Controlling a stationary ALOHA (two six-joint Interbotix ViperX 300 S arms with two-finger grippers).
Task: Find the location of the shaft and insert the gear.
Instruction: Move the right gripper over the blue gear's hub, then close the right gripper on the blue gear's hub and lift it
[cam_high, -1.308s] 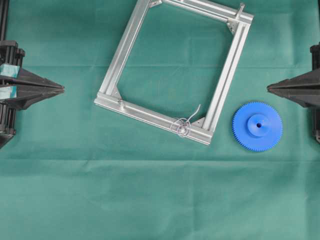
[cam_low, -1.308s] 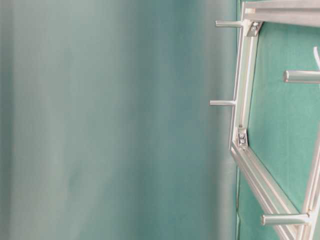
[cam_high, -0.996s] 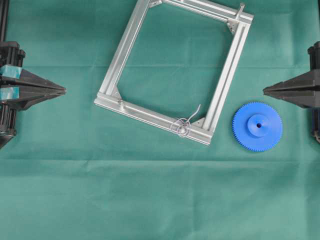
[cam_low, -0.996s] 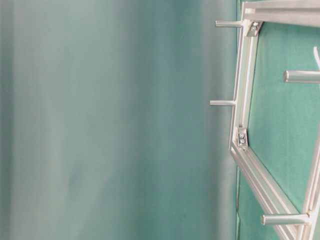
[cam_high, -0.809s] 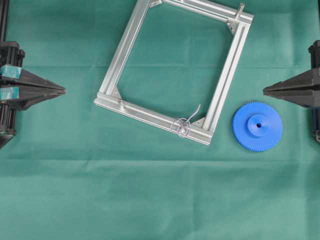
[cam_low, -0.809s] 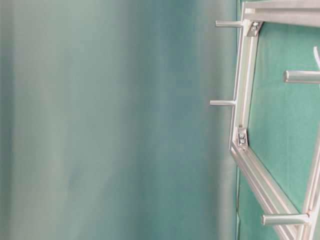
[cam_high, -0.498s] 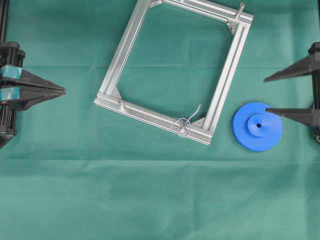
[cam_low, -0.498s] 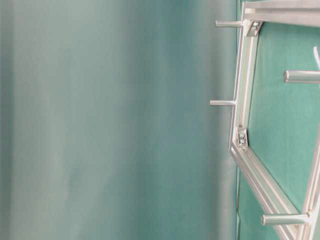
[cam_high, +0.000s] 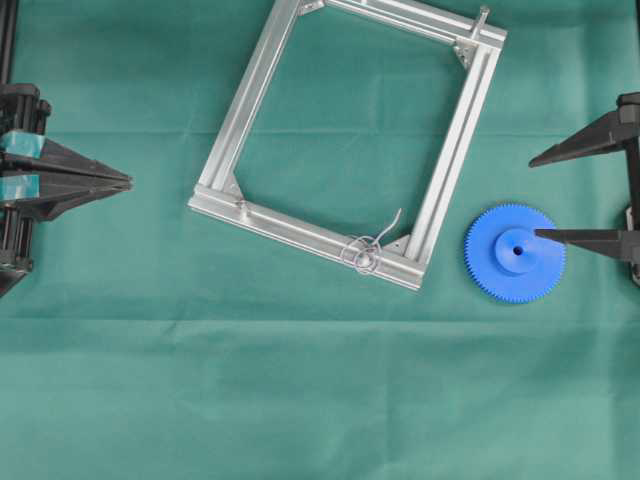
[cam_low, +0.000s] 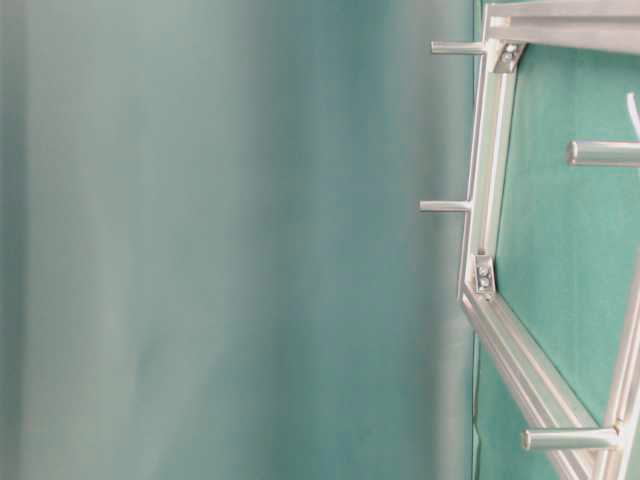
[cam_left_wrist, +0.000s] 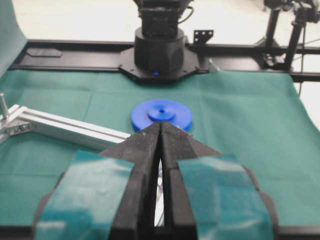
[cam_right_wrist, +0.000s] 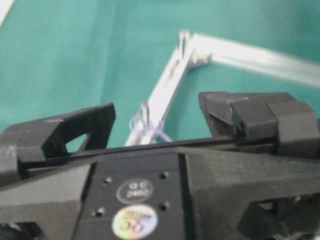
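Note:
The blue gear (cam_high: 515, 252) lies flat on the green cloth, right of the aluminium frame (cam_high: 250, 95). The shaft (cam_high: 366, 256), a thin pin with wire loops at its base, stands on the frame's near bar close to the right corner. My right gripper (cam_high: 536, 197) is open wide at the right edge. Its lower finger (cam_high: 585, 237) reaches over the gear's hub; its height above the gear is unclear. My left gripper (cam_high: 128, 180) is shut and empty at the far left. The left wrist view shows the gear (cam_left_wrist: 161, 115) beyond the shut tips (cam_left_wrist: 160, 125). The right wrist view shows the shaft (cam_right_wrist: 144, 112).
A plain grey peg (cam_high: 482, 20) stands at the frame's far right corner. In the table-level view the frame (cam_low: 490, 180) fills the right edge with several pegs sticking out. Green cloth (cam_high: 300, 400) covers the table.
My right gripper has opened: its fingers spread apart and the lower one now lies over the gear's hub. The left gripper, gear and frame have not moved.

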